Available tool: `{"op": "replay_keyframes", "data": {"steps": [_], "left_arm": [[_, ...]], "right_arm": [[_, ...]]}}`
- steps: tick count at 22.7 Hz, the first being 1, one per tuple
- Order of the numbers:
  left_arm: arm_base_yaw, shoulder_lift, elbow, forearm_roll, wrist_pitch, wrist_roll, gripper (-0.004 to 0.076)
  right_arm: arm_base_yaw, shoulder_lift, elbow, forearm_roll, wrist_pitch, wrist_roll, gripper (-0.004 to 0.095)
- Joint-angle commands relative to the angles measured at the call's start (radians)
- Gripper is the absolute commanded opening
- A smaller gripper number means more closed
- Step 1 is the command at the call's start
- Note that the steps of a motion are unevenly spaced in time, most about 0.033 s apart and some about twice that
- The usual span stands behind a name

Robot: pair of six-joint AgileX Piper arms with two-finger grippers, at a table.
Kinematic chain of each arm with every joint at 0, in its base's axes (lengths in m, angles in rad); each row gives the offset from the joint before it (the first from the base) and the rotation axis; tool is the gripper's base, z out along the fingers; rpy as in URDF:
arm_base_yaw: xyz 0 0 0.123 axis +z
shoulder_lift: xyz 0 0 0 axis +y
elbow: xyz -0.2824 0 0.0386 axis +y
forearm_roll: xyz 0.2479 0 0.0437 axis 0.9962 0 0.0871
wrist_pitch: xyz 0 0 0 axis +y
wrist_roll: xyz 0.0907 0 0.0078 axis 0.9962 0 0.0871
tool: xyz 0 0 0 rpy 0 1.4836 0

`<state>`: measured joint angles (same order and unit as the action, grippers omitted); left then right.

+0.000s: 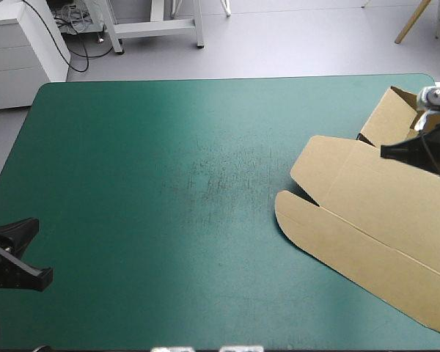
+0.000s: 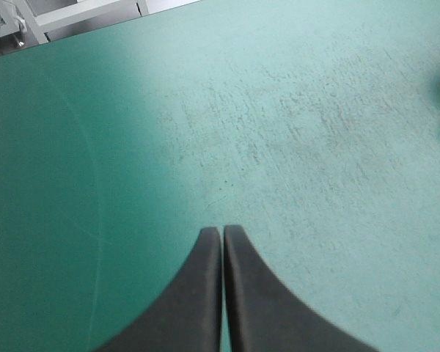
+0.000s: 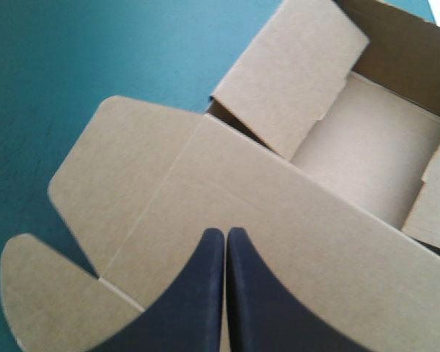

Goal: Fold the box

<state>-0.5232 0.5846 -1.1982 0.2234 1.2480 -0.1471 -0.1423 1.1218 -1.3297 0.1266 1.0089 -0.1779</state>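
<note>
Jaws both clenched, brown box (image 1: 367, 213) at teal-green cover's (image 1: 169, 183) right edge, open room leftward.

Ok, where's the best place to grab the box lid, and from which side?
Probably the lid's long free edge, approached from the table's near side: it lies flat, facing open teal-green cover, while the tray's raised walls crowd the far end.

The counter (image 1: 169, 183) lies open across its left and middle from near edge to far, while the box (image 1: 367, 213), its walls raised at the far right and its lid flat, blocks the right side beneath the right hand (image 1: 385, 152).
</note>
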Motion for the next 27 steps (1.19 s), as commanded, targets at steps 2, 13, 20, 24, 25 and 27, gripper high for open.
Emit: {"op": "replay_keyframes", "data": {"steps": [2,13,20,24,25,27], "left_arm": [[0.000,-0.039,0.022,0.025,-0.015,-0.005,-0.0010],[0.000,-0.312,0.375,0.017,-0.217,-0.019,-0.0010],[0.001,-0.463,0.560,0.008,-0.381,-0.036,-0.0010],[0.001,-0.506,0.618,0.008,-0.415,-0.034,-0.0010],[0.001,-0.519,0.629,0.008,-0.415,-0.034,-0.0010],[0.001,-0.552,0.646,0.008,-0.411,-0.034,-0.0010]], "right_arm": [[0.075,-0.152,0.103,0.035,-0.130,-0.068,-0.0019],[0.177,-0.598,0.500,0.116,-0.272,-0.190,-0.0019],[0.177,-0.810,0.736,0.195,-0.384,-0.183,-0.0019],[0.177,-0.899,0.796,0.195,-0.385,-0.174,-0.0019],[0.177,-0.924,0.808,0.195,-0.385,-0.166,-0.0019],[0.177,-0.968,0.826,0.189,-0.383,-0.149,-0.0019]]}}
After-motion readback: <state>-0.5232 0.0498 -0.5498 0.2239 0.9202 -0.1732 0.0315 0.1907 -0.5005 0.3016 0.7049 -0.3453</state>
